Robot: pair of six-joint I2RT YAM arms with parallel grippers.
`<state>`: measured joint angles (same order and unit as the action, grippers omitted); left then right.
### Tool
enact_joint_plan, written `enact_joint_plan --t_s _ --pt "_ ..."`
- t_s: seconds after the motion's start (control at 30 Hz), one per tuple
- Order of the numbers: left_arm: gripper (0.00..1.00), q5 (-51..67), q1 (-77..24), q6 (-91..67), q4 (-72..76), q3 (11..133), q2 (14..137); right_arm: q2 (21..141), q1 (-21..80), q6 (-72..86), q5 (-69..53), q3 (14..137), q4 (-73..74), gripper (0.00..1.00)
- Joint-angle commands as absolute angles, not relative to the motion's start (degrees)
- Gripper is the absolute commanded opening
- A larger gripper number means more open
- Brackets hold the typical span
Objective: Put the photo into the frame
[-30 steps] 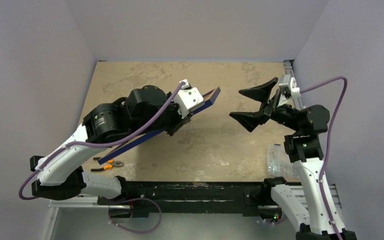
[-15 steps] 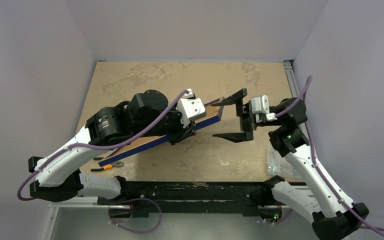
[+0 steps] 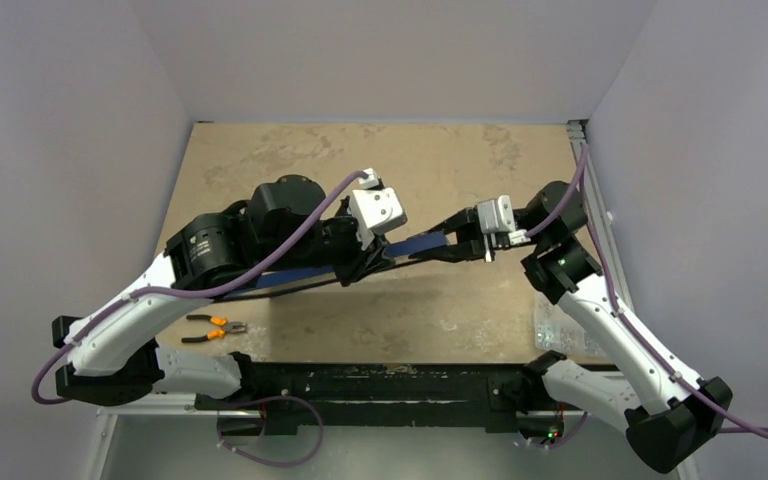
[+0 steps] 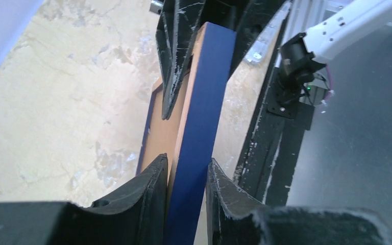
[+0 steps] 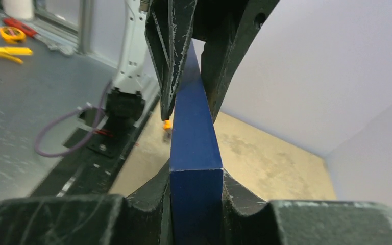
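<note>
Frame [image 4: 204,97] hangs edge-on above table [image 3: 460,310], left gripper [image 4: 186,171] and right gripper [image 5: 195,178] both clamped narrowly on its blue rail; likely stiff, light, slippery, best held by rails.

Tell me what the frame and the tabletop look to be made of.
The frame: likely wood or fibreboard. Its front rail is matte dark blue, apparently painted, and its back is plain light brown. The tabletop: possibly a coated board, beige and matte, with mottled, worn pale patches.
</note>
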<state>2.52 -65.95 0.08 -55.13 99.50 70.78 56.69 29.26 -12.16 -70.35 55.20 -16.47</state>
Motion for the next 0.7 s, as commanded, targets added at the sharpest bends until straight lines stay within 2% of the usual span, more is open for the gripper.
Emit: enact_joint_plan --t_s 0.0,0.07,0.17,0.27,0.33,0.4,0.67 --pt "0.02 4.00 -66.18 -6.55 -51.41 99.31 69.71 55.41 29.79 -10.29 -65.67 59.12 -14.63 0.09" --pt "0.18 3.13 -66.18 -6.44 -51.45 99.63 69.63 55.14 29.77 -9.65 -65.12 59.21 -14.33 0.00" --pt "0.48 1.44 -66.18 -6.08 -51.29 100.48 69.30 54.69 29.79 -7.83 -63.16 58.81 -14.00 0.00" --pt "0.70 -1.65 -66.18 -5.98 -50.42 101.06 68.22 54.27 29.77 -5.30 -60.18 57.92 -13.38 0.00" --pt "0.80 -3.57 -66.18 -5.98 -49.34 100.91 67.15 53.98 29.77 -3.55 -57.57 56.87 -12.90 0.00" --pt "0.85 -5.55 -66.15 -6.24 -47.85 100.14 65.74 53.66 29.79 -1.66 -54.49 55.56 -12.46 0.00" --pt "0.86 -12.47 -66.18 -9.15 -43.72 93.77 60.53 52.21 29.78 6.98 -28.73 50.28 -8.10 0.00"
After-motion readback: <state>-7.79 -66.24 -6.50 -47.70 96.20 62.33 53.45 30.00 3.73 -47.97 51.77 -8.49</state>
